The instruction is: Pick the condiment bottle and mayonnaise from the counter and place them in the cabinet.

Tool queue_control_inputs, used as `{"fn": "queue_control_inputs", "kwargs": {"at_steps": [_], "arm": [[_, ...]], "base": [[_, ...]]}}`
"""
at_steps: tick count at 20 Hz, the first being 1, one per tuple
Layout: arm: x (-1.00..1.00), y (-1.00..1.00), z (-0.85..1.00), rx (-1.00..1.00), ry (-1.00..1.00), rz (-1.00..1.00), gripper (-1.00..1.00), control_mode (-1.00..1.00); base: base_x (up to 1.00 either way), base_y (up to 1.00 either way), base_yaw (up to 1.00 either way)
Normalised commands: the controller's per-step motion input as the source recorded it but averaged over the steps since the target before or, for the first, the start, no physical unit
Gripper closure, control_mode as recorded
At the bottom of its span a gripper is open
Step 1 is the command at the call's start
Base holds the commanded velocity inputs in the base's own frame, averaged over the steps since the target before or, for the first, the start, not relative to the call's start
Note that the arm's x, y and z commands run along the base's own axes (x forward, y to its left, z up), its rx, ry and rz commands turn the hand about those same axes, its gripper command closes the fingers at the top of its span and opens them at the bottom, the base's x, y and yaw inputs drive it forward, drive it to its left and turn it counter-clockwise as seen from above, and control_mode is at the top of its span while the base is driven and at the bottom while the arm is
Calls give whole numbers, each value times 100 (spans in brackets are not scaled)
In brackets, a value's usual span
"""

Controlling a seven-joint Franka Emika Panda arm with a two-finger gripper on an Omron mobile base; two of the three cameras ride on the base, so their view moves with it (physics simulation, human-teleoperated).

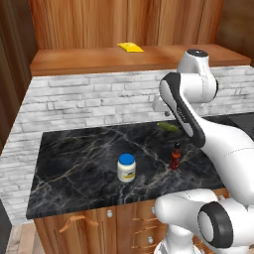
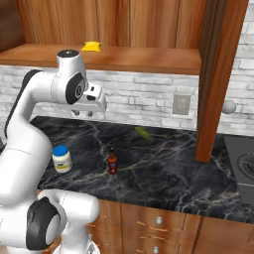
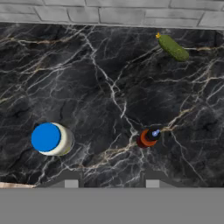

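Tool (image 2: 83,113) hangs high over the tabletop (image 1: 74,168), well away from the back wall, holding nothing; finger tips partly apart in the hand view, gap looks modest. Condiment bottle (image 3: 148,137) stands upright near the middle of the tabletop, just below and ahead of the tips; mayonnaise (image 3: 51,138) stands well apart from it, nearer the front edge. Cabinet (image 1: 89,58) shelf above the brick wall carries a yellow item (image 1: 130,47).

Risks, judged: bottle is slim and tall, so an off-centre descent could tip it. The narrow finger gap may clip the cap. Green pickle (image 3: 173,47) by the back edge is a distractor.
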Motion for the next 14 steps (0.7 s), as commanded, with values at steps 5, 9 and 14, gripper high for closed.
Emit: {"fn": "queue_control_inputs", "kwargs": {"at_steps": [5, 9, 14], "arm": [[-47, 13, -5, 0, -4, 0, -100, -100], [-70, 41, -16, -2, -4, 0, -100, -100], [-34, 80, -13, -8, 0, 0, -100, -100]], "base": [[0, 0, 0], [0, 0, 0], [0, 0, 0]]}}
